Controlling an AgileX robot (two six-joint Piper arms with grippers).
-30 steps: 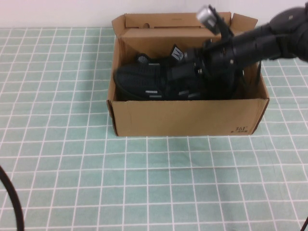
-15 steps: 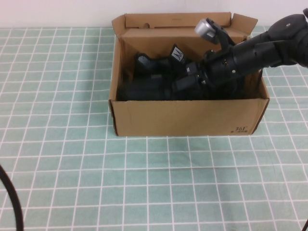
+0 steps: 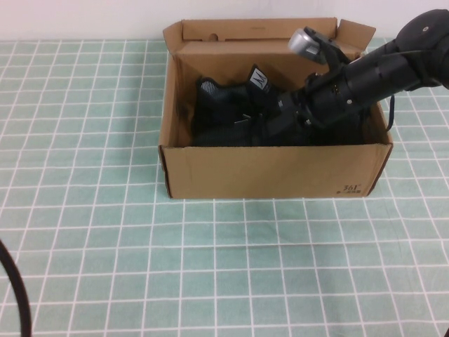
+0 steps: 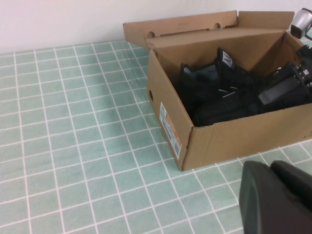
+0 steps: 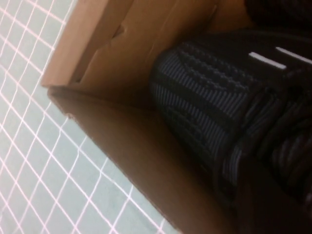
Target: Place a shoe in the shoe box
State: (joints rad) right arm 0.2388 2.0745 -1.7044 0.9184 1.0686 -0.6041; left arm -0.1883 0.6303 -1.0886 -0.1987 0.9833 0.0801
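Observation:
The brown cardboard shoe box (image 3: 266, 172) stands open at the table's back middle. My right gripper (image 3: 275, 123) reaches down into it from the right and is opening to let go of the shoe (image 3: 226, 131), a black mesh sneaker lying low against the front wall. The right wrist view shows its ribbed mesh and white dashes (image 5: 219, 83) close to the box wall (image 5: 122, 48). A second black shoe with a white tongue tag (image 3: 256, 78) lies behind it. My left gripper (image 4: 280, 195) is shut and empty, high above the table in front of the box (image 4: 229, 141). It is out of the high view.
The box's lid flaps (image 3: 245, 31) stand up against the back wall. The green tiled tablecloth (image 3: 105, 232) spreads left of and in front of the box. A black cable (image 3: 15, 295) curves at the front left corner.
My right gripper has lowered the shoe a little inside the box, toward the front wall. The box and the left arm have not moved.

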